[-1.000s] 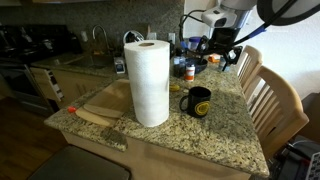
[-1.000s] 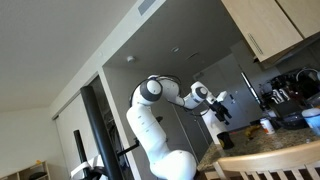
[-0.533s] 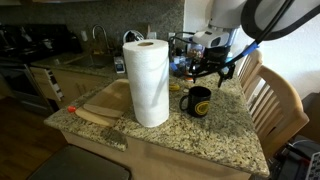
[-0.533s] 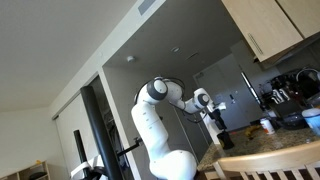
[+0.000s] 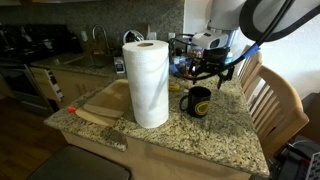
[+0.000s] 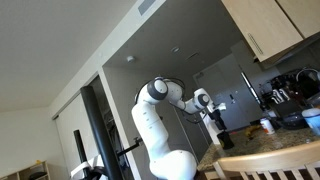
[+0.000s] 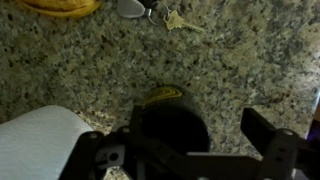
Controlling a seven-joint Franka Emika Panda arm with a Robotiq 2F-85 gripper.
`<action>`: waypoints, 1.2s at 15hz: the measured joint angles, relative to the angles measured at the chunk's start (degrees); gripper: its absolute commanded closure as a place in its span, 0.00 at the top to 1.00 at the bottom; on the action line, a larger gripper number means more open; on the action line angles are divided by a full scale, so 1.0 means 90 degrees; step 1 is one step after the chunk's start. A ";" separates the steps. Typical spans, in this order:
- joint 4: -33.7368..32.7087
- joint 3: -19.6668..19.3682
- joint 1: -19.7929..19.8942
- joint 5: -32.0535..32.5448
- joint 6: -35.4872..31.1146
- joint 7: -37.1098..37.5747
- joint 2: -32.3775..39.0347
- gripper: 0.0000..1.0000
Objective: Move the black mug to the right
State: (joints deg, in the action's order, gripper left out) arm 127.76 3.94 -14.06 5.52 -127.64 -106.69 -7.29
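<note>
The black mug [image 5: 198, 101] stands on the granite counter to the right of the paper towel roll [image 5: 148, 82], its yellow emblem facing the camera. In the wrist view the mug [image 7: 168, 125] is seen from above with the emblem at its top rim. My gripper [image 5: 212, 71] hangs open a little above and behind the mug. In the wrist view its fingers [image 7: 185, 150] spread wide, one by the mug's left side and one well to the right. In an exterior view the gripper [image 6: 214, 122] is above a dark object at the counter edge.
A wooden cutting board [image 5: 103, 101] lies left of the roll. Jars and clutter [image 5: 185, 70] stand at the back of the counter. Wooden chairs [image 5: 270, 95] stand at the right. Keys [image 7: 175, 20] and a yellow item [image 7: 62, 6] lie on the granite in the wrist view.
Over the last second the gripper came down and left from the upper right to just above the mug. Since half a second ago it has barely moved.
</note>
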 measured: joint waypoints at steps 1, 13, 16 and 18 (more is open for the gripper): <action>0.0010 0.0009 0.0002 -0.0022 0.0013 -0.0070 0.0008 1.00; 0.0197 -0.0021 0.0178 -0.0537 0.0716 -0.0731 0.0170 1.00; 0.0197 -0.0021 0.0178 -0.0537 0.0716 -0.0731 0.0170 1.00; 0.0197 -0.0021 0.0178 -0.0537 0.0716 -0.0731 0.0170 1.00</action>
State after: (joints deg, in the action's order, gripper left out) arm 129.53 3.75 -12.46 0.69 -121.19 -113.27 -5.76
